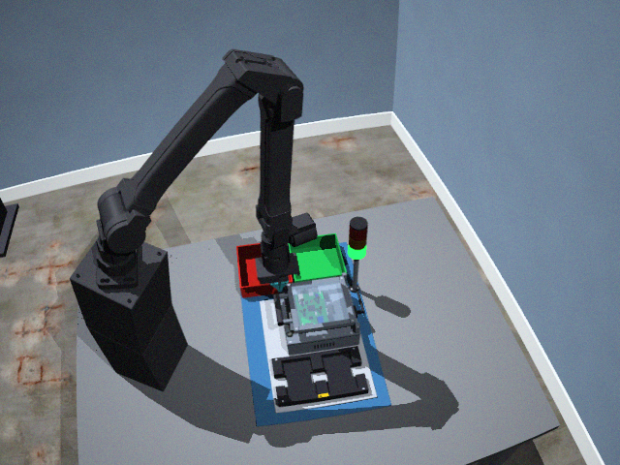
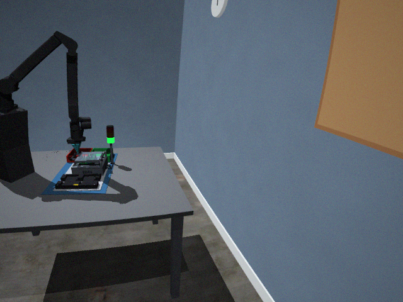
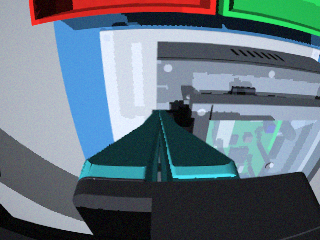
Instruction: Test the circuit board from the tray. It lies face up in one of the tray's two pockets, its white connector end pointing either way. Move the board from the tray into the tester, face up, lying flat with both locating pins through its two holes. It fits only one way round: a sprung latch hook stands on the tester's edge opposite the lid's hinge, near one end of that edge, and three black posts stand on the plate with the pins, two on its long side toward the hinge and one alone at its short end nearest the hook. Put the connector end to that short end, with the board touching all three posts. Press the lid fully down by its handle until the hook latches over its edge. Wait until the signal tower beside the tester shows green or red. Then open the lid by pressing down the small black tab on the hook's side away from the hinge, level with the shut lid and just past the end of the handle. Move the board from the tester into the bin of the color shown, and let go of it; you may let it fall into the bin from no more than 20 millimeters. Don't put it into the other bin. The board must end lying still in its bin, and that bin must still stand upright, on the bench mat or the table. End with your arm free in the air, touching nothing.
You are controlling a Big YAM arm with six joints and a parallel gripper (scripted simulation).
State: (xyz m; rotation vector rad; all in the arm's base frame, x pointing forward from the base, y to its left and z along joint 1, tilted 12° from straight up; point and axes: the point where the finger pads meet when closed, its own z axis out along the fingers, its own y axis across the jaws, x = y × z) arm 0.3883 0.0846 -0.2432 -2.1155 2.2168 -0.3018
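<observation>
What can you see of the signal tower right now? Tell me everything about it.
The signal tower stands upright on a thin dark pole at the tester's side, near the green bin. Its pole foots at the blue mat's edge. The head is a stacked cylinder: black cap, a dark, unlit red segment, and below it a brightly lit green segment. It casts a shadow across the grey table. Nothing touches it; the shut gripper is over the tester's far corner.
</observation>
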